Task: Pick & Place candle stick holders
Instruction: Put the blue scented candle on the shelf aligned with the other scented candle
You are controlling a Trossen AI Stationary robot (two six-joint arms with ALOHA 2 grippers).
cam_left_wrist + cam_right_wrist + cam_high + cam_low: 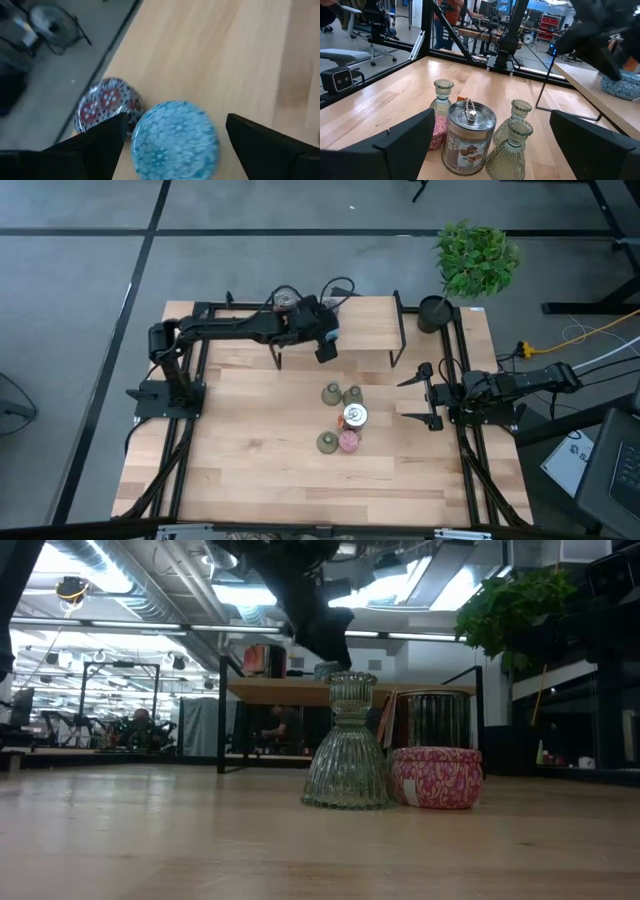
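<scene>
My left gripper (pixel 176 118) is open over the raised wooden shelf (pixel 365 325) at the table's far side. Its fingers stand on either side of a round blue speckled-top holder (pixel 175 140) that sits on the shelf. The right wrist view shows this holder (pixel 622 85) under the left gripper (pixel 600 40). A purple speckled-top holder (pixel 107 102) sits beside it near the shelf's edge. Three green glass vase holders (pixel 331 393), (pixel 352 395), (pixel 326 443), a silvery can (pixel 355 416) and a pink holder (pixel 348 441) stand mid-table. My right gripper (pixel 428 395) is open and empty to their right.
A black pot (pixel 435 313) with a green plant (pixel 475 260) stands at the far right corner beside the shelf. The shelf rests on black legs (pixel 400 340). Black frame rails (pixel 180 460) run along the table's left and right sides.
</scene>
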